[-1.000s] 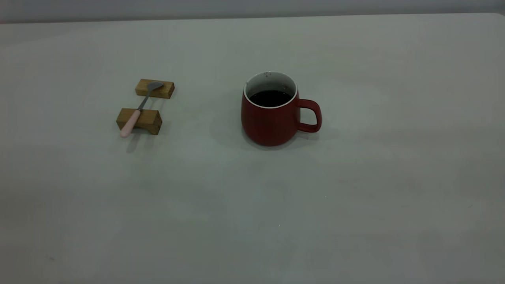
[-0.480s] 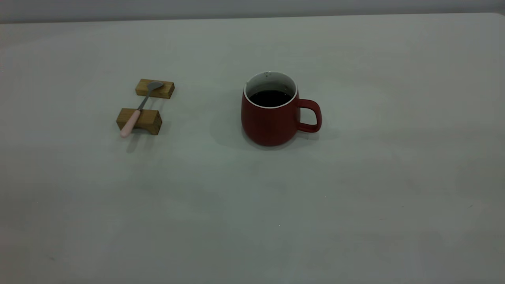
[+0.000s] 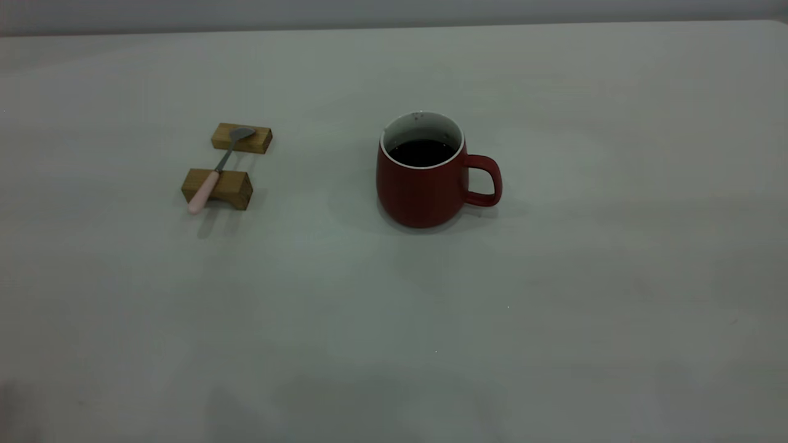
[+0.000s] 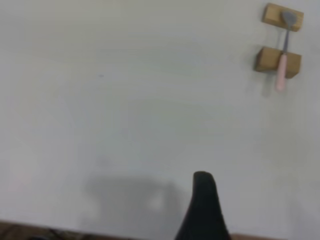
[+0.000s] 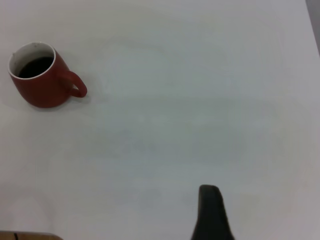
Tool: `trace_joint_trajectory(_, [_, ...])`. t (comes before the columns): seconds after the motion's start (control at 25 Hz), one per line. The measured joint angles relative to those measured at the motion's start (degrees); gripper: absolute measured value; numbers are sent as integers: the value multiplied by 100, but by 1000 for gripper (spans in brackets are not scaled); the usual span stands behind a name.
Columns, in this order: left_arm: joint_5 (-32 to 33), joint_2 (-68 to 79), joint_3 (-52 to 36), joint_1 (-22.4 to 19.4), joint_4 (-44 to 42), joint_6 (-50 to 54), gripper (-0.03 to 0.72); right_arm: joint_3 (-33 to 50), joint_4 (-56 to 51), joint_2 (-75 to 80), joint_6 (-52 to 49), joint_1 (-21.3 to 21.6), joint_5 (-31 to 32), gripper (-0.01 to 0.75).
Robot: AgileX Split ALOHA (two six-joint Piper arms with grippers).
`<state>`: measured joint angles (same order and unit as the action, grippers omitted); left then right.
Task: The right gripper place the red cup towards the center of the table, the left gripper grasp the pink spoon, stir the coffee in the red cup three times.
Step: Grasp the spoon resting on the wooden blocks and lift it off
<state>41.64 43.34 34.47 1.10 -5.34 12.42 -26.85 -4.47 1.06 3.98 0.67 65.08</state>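
In the exterior view, the red cup point(image 3: 423, 174) is seen upright on the table point(image 3: 615, 277), slightly toward 12 o'clock from the table's middle, its handle turned to 3 o'clock and the coffee point(image 3: 422, 152) lying dark and level inside. Out at 9 o'clock from the cup, well apart from it, the pink spoon point(image 3: 215, 173) is laid across two wooden blocks point(image 3: 228, 166), bowl on the farther block and handle overhanging the nearer one toward 7 o'clock. Neither object has been shifted over the last second. What has changed is a faint dark shadow now spread along the table's near edge at 6 to 7 o'clock, where none was seen before. No arm is shown in this view.

In the left wrist view, only a single dark fingertip of the left gripper point(image 4: 202, 210) is shown over bare table, so whether it is released or clenched cannot be told. The spoon point(image 4: 282, 60) on its blocks point(image 4: 278, 61) is seen far off and untouched.

In the right wrist view, one dark fingertip of the right gripper point(image 5: 212, 212) is likewise all that is shown, and its state cannot be told. The cup point(image 5: 42, 75) is seen far off, ungrasped.

The new shadow is judged to mean that an arm has started to move in; no task step has yet been carried out.
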Motion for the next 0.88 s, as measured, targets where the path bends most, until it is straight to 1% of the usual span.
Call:
trace_joint_trajectory(0.16, [-926,1836,363,0,335,-175,674,0,0,0,0,0,0,588])
trace_joint_trajectory(0.24, [-1204,2583,560,0,449,-310,671,0,0,0,0,0,0,588])
trace_joint_trajectory(0.4, [-1493,3858,972,69,668,-493,658,0,0,0,0,0,0,588])
trace_joint_trajectory(0.6, [-1836,5133,1479,444,727,-585,642,0,-5,0,0,0,0,588])
trace_joint_trajectory(0.88, [-1962,6551,2135,880,726,-610,628,0,-5,0,0,0,0,588])
